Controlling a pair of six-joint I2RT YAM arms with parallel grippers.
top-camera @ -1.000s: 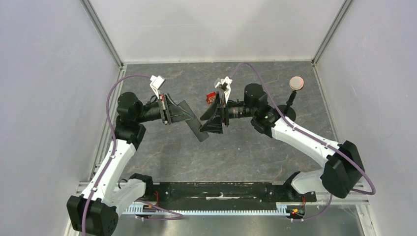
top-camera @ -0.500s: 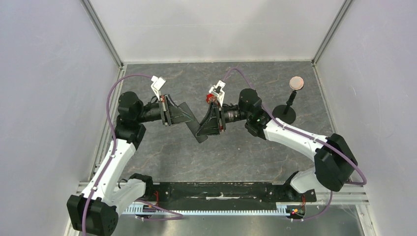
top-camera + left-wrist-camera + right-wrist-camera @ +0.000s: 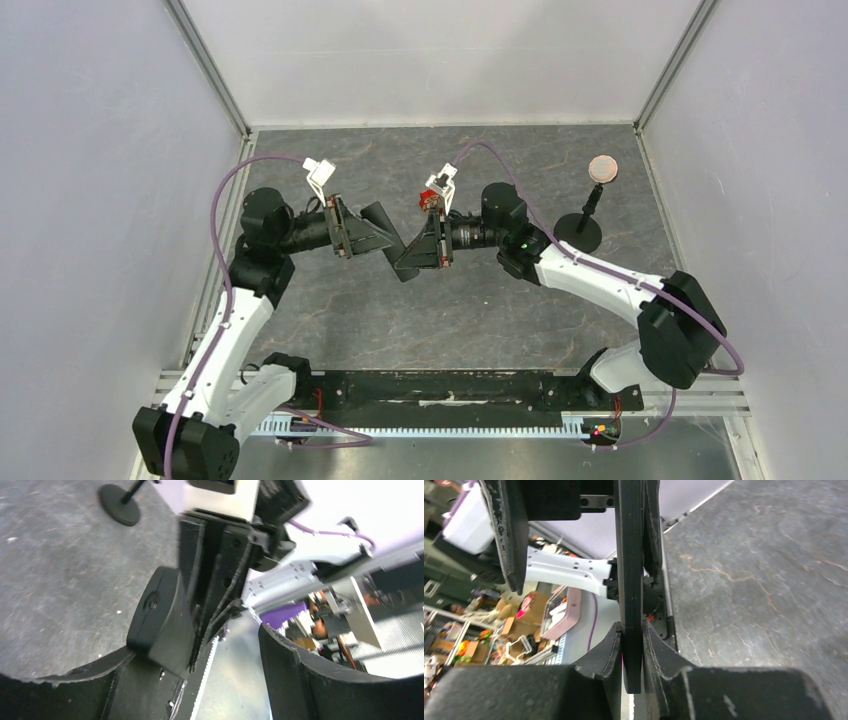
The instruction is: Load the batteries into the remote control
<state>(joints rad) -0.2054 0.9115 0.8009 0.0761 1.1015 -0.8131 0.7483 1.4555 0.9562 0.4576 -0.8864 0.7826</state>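
The stand (image 3: pixel 581 232) occupies the far right; the table's (image 3: pixel 480 320) near half seems passable.

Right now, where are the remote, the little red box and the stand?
remote (image 3: pixel 629 580): right wrist view, thin edge.
red box (image 3: pixel 430 197): top view, red side.
stand (image 3: pixel 580 236): top view, round base.

Grey marbled table (image 3: pixel 480 310), white walls (image 3: pixel 100 150)

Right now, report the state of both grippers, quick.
Left gripper: open, fingers spread either side of the remote control, not clamping it.
Right gripper: shut on the remote control.
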